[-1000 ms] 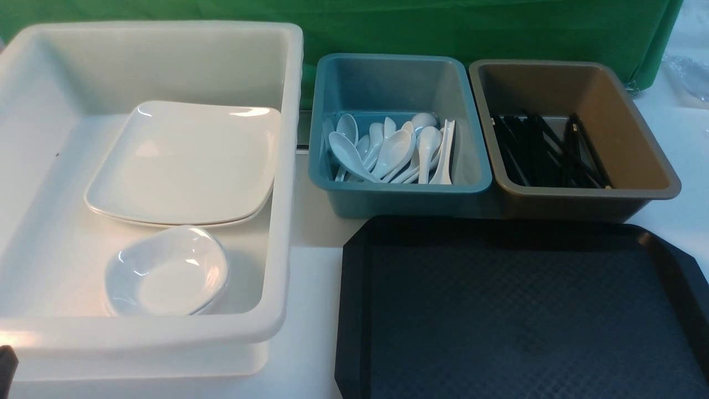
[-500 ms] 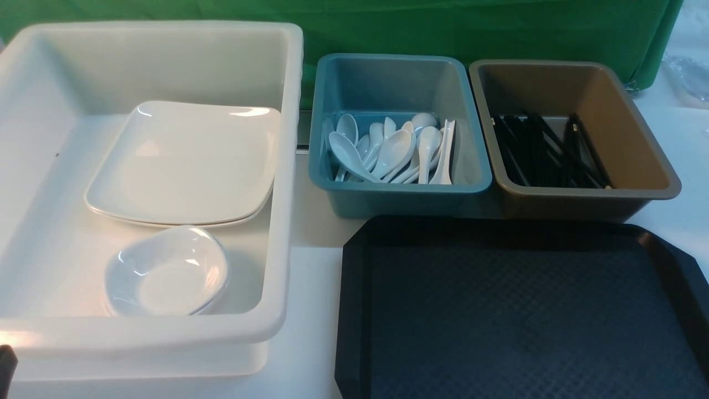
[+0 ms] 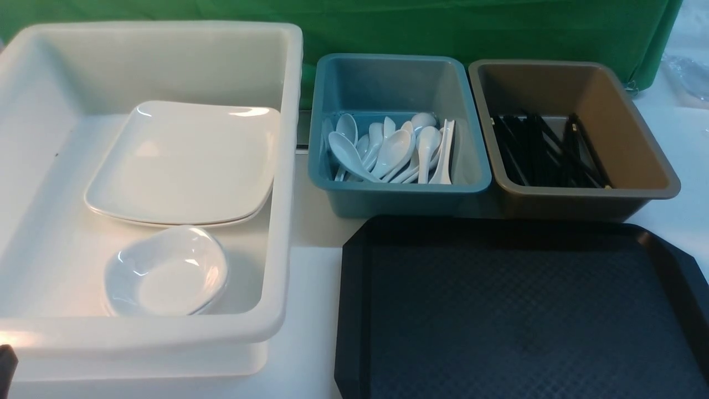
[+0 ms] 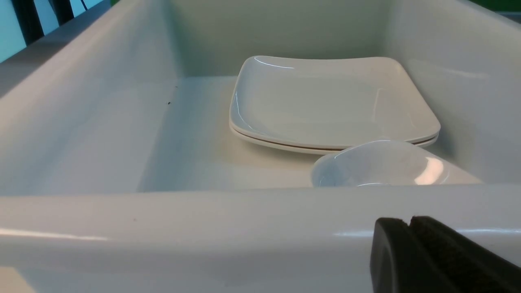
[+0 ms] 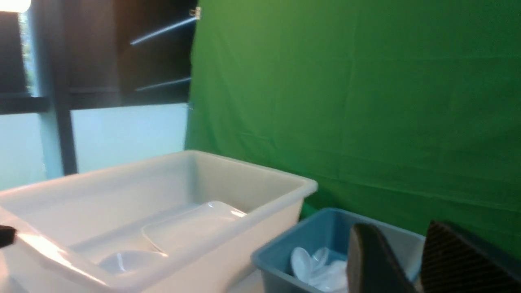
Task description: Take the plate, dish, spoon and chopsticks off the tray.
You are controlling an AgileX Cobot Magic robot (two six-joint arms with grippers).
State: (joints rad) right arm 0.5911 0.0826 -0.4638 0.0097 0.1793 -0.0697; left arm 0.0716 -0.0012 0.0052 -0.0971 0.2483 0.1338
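Left gripper (image 4: 409,223) jaws pressed together holding nothing, right gripper (image 5: 407,248) jaws apart and empty, tray (image 3: 354,310) bare, plate (image 3: 185,160) in white tub (image 3: 288,166) beside the tray.

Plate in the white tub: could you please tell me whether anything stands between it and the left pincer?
Yes: the white tub's near wall stands between the shut left pincer and the plate, with the small dish just behind that wall.
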